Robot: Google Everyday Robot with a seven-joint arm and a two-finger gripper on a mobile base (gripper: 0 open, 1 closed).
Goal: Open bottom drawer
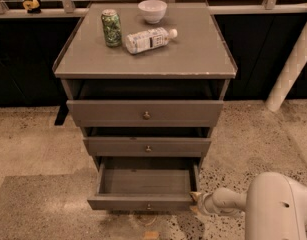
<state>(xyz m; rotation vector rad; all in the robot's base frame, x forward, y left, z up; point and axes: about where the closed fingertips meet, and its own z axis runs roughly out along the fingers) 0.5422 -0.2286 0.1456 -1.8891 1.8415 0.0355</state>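
The bottom drawer [143,202] of the grey three-drawer cabinet is pulled out, and its inside looks bare. A tiny round knob [148,207] sits at the centre of its narrow front. My gripper [195,201] is low at the drawer front's right end, at the right front corner, on the end of my white arm [228,202]. The middle drawer [147,147] and the top drawer [145,113] stand a little out from the cabinet.
On the cabinet top [193,54] stand a green can [111,28], a white bowl [152,11] and a plastic bottle [149,39] lying on its side. A white post [292,66] leans at the right. My white arm housing [280,209] fills the lower right. The floor is speckled.
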